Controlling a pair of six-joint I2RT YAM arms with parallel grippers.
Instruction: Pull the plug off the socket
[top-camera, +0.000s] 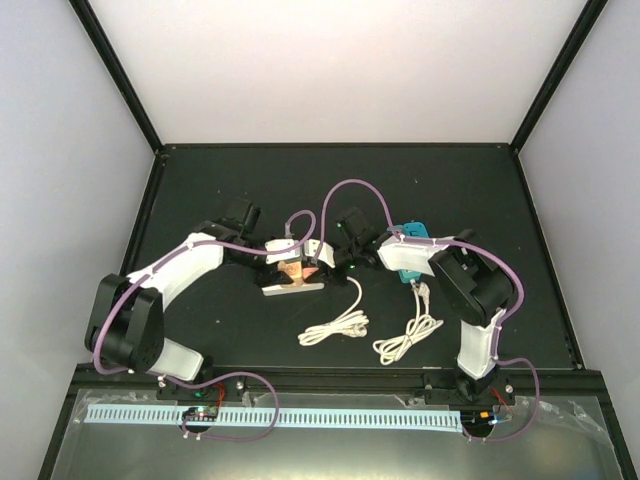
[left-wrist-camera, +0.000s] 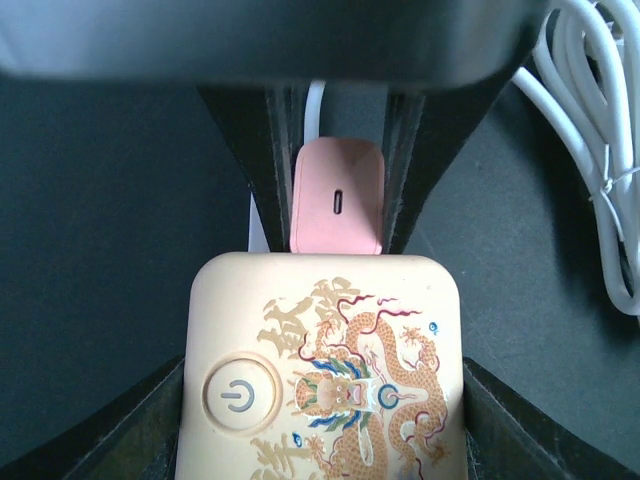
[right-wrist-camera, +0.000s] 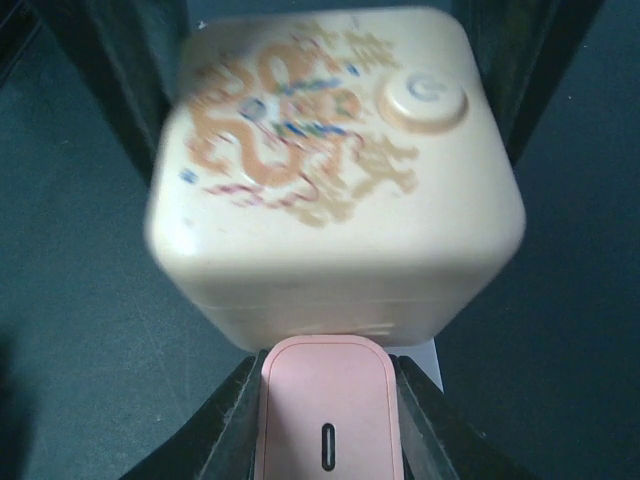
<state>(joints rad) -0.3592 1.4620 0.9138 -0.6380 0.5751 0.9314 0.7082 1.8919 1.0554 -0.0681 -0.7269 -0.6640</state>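
The socket (left-wrist-camera: 325, 370) is a cream cube with a dragon print and a round power button; it sits at mid-table (top-camera: 288, 272). My left gripper (left-wrist-camera: 325, 385) is shut on it, a black finger (left-wrist-camera: 150, 435) pressed against each side. The pink plug (right-wrist-camera: 328, 410) sits flush against the cube's side. My right gripper (right-wrist-camera: 328, 400) is shut on the plug, with fingers (right-wrist-camera: 225, 430) tight on both flanks. In the top view the two grippers, left (top-camera: 276, 262) and right (top-camera: 324, 260), meet head-on over the socket. The plug (left-wrist-camera: 338, 197) also shows beyond the cube in the left wrist view.
Two coiled white cables (top-camera: 335, 325) (top-camera: 405, 335) lie on the black table in front of the socket. One coil (left-wrist-camera: 590, 130) lies close beside the right gripper. A teal object (top-camera: 410, 262) sits under the right arm. A white plate (top-camera: 295, 290) lies under the socket.
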